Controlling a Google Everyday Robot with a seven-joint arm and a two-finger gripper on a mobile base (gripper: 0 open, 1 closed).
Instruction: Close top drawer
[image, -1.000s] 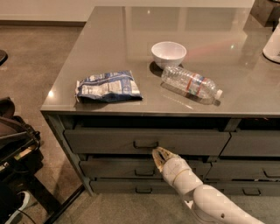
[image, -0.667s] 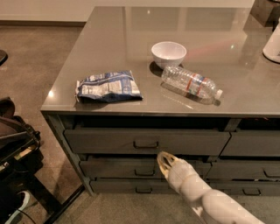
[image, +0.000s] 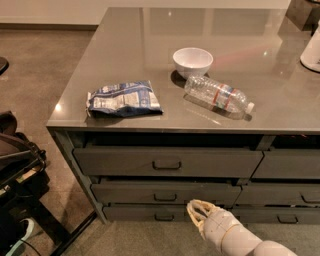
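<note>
One tool (image: 195, 211) low, below top drawer (image: 125, 162), well apart.

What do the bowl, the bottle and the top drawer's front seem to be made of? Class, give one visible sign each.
The bowl: likely glazed ceramic, maybe plastic; white, smooth sheen. The bottle: clear plastic; see-through ribbed wall. The top drawer: matt dark grey front, painted metal or laminate, unclear; its handle looks metal. The gripper sits low, before the bottom drawer.

gripper (image: 196, 212): cream, rounded; bottom of view | arm (image: 235, 238): white, jointed; tan seam
</note>
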